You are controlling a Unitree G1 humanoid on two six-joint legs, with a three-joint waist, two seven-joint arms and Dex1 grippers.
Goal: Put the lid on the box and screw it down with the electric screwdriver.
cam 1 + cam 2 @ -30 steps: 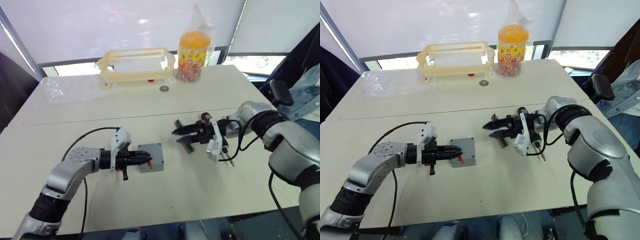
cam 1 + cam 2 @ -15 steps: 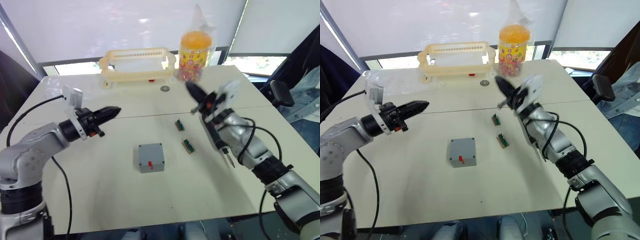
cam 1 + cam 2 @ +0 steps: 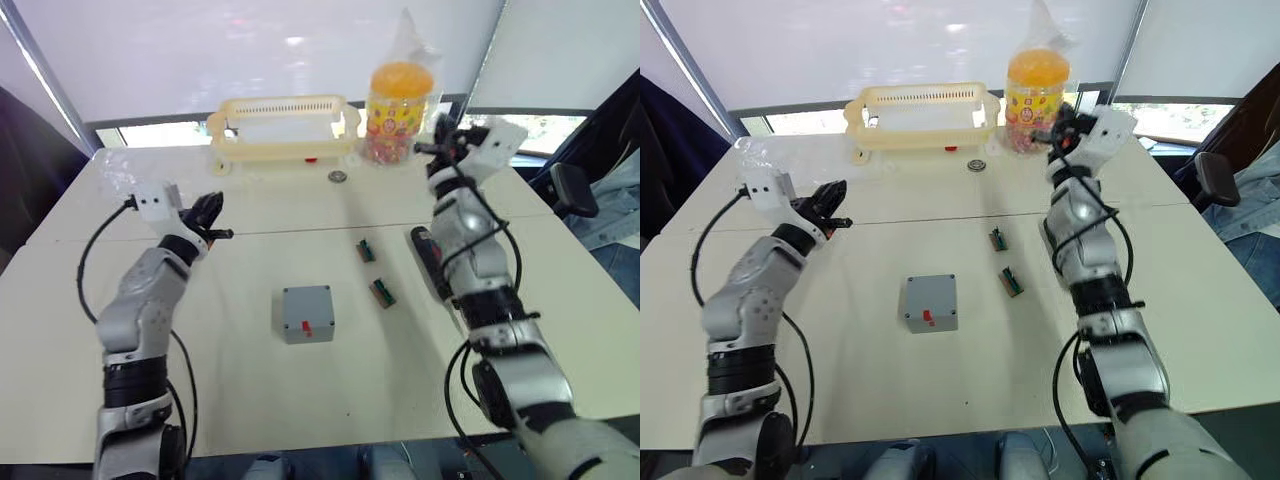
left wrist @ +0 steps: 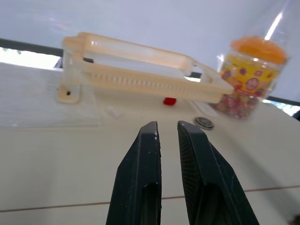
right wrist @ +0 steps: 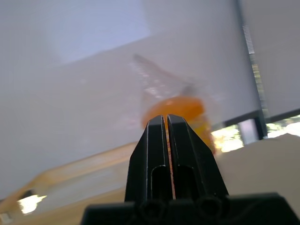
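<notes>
The grey square box (image 3: 307, 313) sits alone mid-table, its top face flat with a small red mark. I cannot tell the lid apart from it. The black electric screwdriver (image 3: 428, 262) lies on the table right of the box, partly hidden behind my right forearm. My left gripper (image 3: 212, 208) hovers far left of the box, pointing toward the back of the table. Its fingers (image 4: 145, 159) stand a narrow gap apart with nothing between them. My right gripper (image 3: 440, 148) is raised high beside the candy jar, shut and empty, fingers (image 5: 157, 140) pressed together.
Two small green parts (image 3: 365, 250) (image 3: 381, 292) lie between box and screwdriver. A cream basket (image 3: 282, 128), an orange-lidded candy jar (image 3: 398, 100) and a small round metal piece (image 3: 337, 177) stand at the back. Clear plastic (image 3: 125, 175) lies back left. A person's sleeve (image 3: 615, 190) is at the right.
My left gripper has moved away from the box and swung up to the left. My right gripper has shut and risen from the table toward the jar. The box stays put.
</notes>
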